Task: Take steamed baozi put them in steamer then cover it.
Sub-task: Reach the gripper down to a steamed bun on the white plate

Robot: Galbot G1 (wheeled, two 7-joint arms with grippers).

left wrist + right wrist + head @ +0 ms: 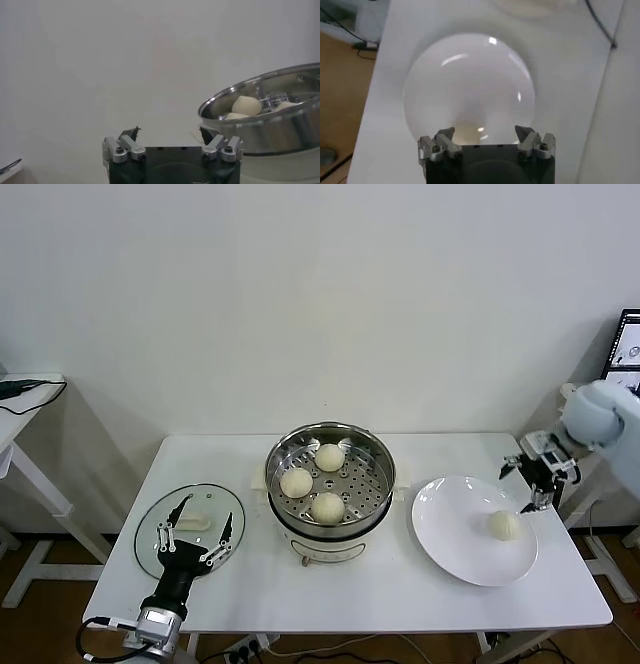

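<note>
Three steamed baozi (328,507) sit in the steamer (378,461) at the tabletop's middle; the last (504,525) lies on the plate (455,529) near the right edge. The right gripper (530,481), jaws wide, hovers above it (descend centred, close gently). The left gripper (196,529), also wide, waits over the lid (150,529).

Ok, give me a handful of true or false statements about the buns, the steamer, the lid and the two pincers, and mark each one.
1. Three baozi sit in the steamer. True.
2. The white plate is bare. False: one baozi lies on it.
3. The glass lid covers the steamer. False: it lies flat on the table, on the robot's left of the steamer.
4. The right pincer is open above the plate's far edge, near the last baozi. True.
5. The left pincer grips a baozi. False: it is open over the lid, holding nothing.
</note>
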